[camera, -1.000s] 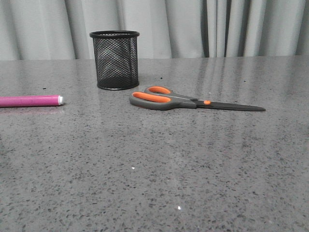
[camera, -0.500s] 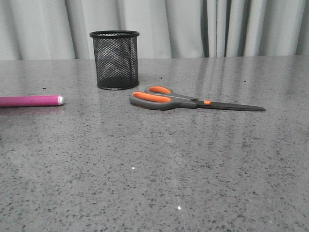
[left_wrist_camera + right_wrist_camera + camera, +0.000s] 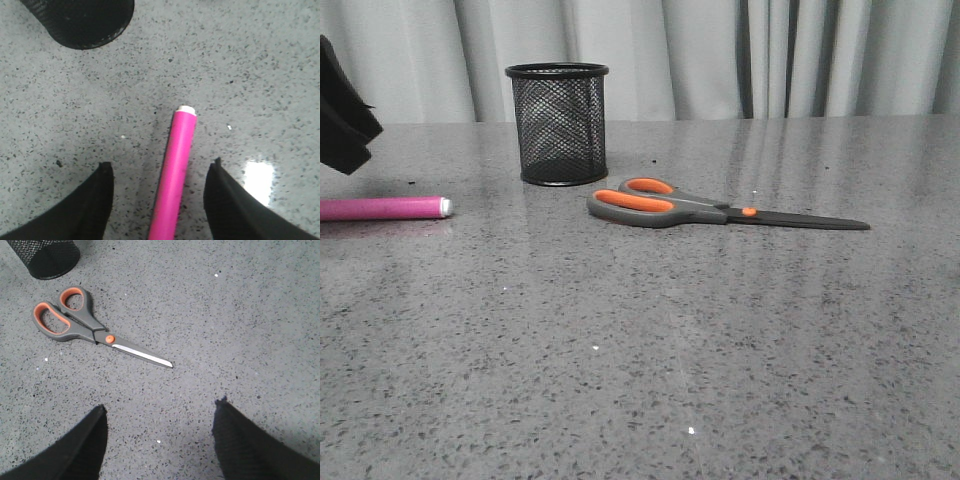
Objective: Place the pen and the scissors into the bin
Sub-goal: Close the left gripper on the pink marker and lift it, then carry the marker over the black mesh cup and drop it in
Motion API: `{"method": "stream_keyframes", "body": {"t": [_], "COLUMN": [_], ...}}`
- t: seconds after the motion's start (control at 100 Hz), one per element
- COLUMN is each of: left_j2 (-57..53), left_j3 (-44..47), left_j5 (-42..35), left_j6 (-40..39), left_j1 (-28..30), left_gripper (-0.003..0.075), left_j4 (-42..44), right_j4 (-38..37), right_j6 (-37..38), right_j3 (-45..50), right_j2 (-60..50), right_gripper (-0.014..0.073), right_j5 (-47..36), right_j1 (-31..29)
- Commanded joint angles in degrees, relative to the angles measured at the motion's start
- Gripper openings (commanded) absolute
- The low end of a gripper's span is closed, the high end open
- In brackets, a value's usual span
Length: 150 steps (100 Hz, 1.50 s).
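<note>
The pink pen (image 3: 382, 208) lies flat on the table at the far left, white tip toward the centre. In the left wrist view the pen (image 3: 175, 172) lies between the two fingers of my open left gripper (image 3: 161, 167), which hovers over it without touching. A black part of the left arm (image 3: 342, 105) shows at the left edge. The scissors (image 3: 670, 206) lie flat to the right of the black mesh bin (image 3: 560, 124), blades pointing right. My right gripper (image 3: 161, 407) is open and empty, above bare table short of the scissors (image 3: 80, 322).
The table is grey speckled stone (image 3: 650, 360). A grey curtain (image 3: 770, 55) hangs behind its far edge. The bin also shows at an edge of the left wrist view (image 3: 80, 22) and of the right wrist view (image 3: 45, 257).
A black part of the left arm has come into the front view at the left edge, above the pen. The pen, scissors and bin have not moved.
</note>
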Motion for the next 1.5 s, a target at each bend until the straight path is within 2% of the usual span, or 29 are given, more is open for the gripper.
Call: {"method": "stream_keyframes", "body": {"t": [0.0, 0.41, 0.54, 0.69, 0.74, 0.86, 1.02, 1.18, 1.32, 1.4, 1.49], "left_j2": [-0.34, 4.21, 4.34, 4.55, 4.55, 4.55, 3.51, 0.47, -0.53, -0.53, -0.53], "left_j3": [-2.62, -2.62, -2.62, -2.62, -2.62, -2.73, -6.5, -13.0, -17.26, -17.61, -17.61], "left_j5": [1.21, 0.91, 0.32, 0.6, 1.12, 1.68, 4.62, 7.23, 6.65, 3.04, -3.57], "left_j6": [0.3, 1.54, 1.54, 1.54, 1.05, 0.43, -0.36, -0.36, -0.36, -0.36, -0.36], "left_j1": [-0.16, -1.2, -1.66, -1.66, -1.66, -1.66, -1.66, -1.66, -1.8, -2.95, -5.75], "left_gripper": [0.0377, 0.0363, 0.0278, 0.0213, 0.016, -0.0022, -0.0019, -0.0019, -0.0019, -0.0019, -0.0019], "left_j4": [-1.83, 0.16, 4.13, 4.11, 4.11, 4.13, 2.38, -10.83, -33.47, -44.49, -45.99], "right_j4": [0.12, 0.12, 0.12, 0.12, 0.12, 0.12, 0.12, 0.12, 0.12, 0.12, 0.12], "right_j6": [-0.75, -0.75, -0.75, -0.75, -0.75, -0.75, -0.75, -0.75, -0.75, -0.75, -0.75], "right_j3": [-2.02, -2.02, -2.02, -2.02, -2.02, -2.02, -2.02, -2.02, -2.02, -2.02, -2.02], "right_j2": [0.11, 0.11, 0.11, 0.11, 0.11, 0.11, 0.11, 0.11, 0.11, 0.11, 0.11], "right_gripper": [0.0412, 0.0412, 0.0412, 0.0412, 0.0412, 0.0412, 0.0412, 0.0412, 0.0412, 0.0412, 0.0412], "right_j5": [-3.13, -3.13, -3.13, -3.13, -3.13, -3.13, -2.91, -2.7, -2.7, -2.7, -2.68], "right_j1": [-0.27, -0.27, -0.27, -0.27, -0.27, -0.27, -0.27, -0.27, -0.27, -0.27, -0.27]}}
